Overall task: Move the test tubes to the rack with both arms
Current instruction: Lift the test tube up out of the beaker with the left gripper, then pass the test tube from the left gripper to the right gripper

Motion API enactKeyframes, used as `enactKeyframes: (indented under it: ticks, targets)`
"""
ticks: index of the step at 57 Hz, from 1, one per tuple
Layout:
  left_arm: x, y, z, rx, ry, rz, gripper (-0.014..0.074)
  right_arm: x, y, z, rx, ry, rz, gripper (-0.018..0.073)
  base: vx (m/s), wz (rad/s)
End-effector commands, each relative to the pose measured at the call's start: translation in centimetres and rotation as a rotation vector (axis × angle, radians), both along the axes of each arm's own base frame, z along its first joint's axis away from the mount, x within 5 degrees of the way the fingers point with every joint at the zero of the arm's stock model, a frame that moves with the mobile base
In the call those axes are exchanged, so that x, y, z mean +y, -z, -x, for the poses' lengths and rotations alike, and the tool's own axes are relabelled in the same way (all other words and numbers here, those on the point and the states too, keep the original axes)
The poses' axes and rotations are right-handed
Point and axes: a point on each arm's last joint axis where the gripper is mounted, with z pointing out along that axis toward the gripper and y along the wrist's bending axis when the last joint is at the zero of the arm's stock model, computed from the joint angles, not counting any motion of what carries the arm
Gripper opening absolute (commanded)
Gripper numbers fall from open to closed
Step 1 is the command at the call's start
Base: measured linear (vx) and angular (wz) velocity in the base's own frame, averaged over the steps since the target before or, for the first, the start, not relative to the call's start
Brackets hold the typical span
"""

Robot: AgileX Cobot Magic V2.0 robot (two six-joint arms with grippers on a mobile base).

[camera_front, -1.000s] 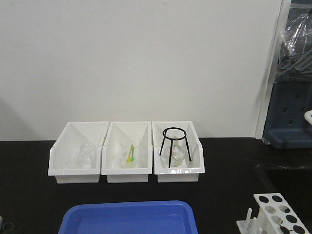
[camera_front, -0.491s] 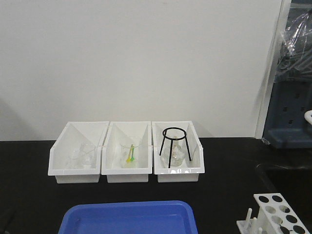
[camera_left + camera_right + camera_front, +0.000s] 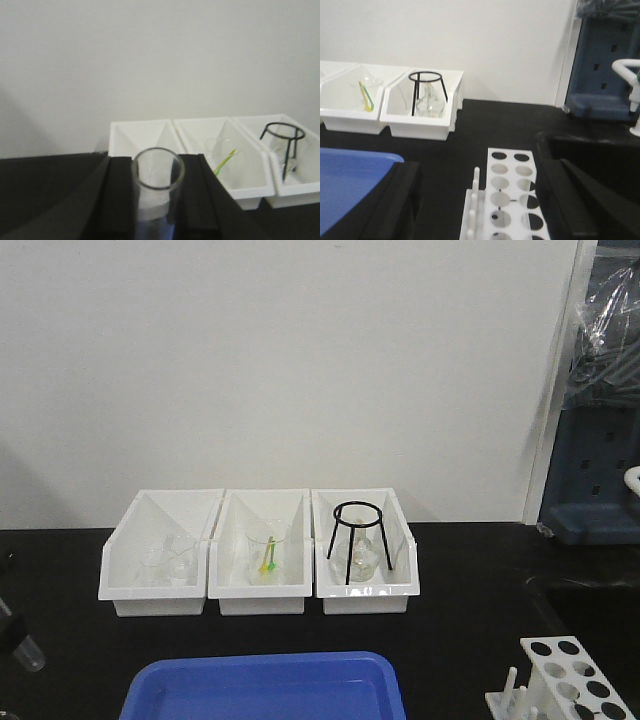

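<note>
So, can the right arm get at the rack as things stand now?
Probably yes: in the right wrist view the rack stands close ahead of its open jaws, and nothing stands between them.

The clear glass test tube (image 3: pixel 158 187) is gleaming smoothly, the white plastic bins (image 3: pixel 262 602) and rack (image 3: pixel 510 177) are looking glossy, the blue plastic tray (image 3: pixel 265 687) is showing a soft sheen, and the black tabletop (image 3: pixel 470 630) is looking matt.

Front camera faces the wall (image 3: pixel 300 360); wrist cameras (closer) share the bins (image 3: pixel 262 602)
</note>
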Motion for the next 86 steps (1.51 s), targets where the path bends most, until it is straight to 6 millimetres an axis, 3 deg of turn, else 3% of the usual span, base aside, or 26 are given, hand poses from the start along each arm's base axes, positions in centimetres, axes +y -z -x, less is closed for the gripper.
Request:
enactKeyframes:
  ticks: [1, 13, 29, 38, 51, 70, 86]
  targets:
    - [-1.4, -3.2, -0.5, -0.118, 0.084, 0.066, 0.0006, 0.1, -1.0, -1.1, -0.009, -0.002, 0.01, 0.0512, 0.0, 0.0]
    - [-5.5, -3.4, -2.9, -0.074, 0.26, 0.163, 0.0006, 1.5, -2.4, -4.6, 0.059, -0.089, 0.105, 0.0512, 0.0, 0.0]
    - [-11.1, -0.9, -5.6, 0.003, 0.433, 0.273, 0.0006, 8.9, -3.6, -9.8, 0.128, -0.389, 0.184, 0.0512, 0.0, 0.0]
    - [-13.1, 1.4, -6.3, 0.094, 0.501, 0.357, 0.0006, 13.2, -4.6, -11.4, 0.154, -0.506, 0.207, 0.0512, 0.0, 0.0]
    - [-14.2, 2.4, -6.7, 0.104, 0.586, 0.458, 0.0006, 17.4, -5.3, -12.4, 0.207, -0.596, 0.244, 0.0512, 0.0, 0.0]
    - [-15.0, 3.0, -6.3, 0.146, 0.683, 0.452, 0.0006, 19.6, -6.5, -15.0, 0.201, -0.593, 0.241, 0.0512, 0.0, 0.0]
    - [-15.2, 3.0, -6.1, 0.14, 0.719, 0.465, 0.0006, 20.8, -5.4, -16.6, 0.224, -0.596, 0.258, 0.0512, 0.0, 0.0]
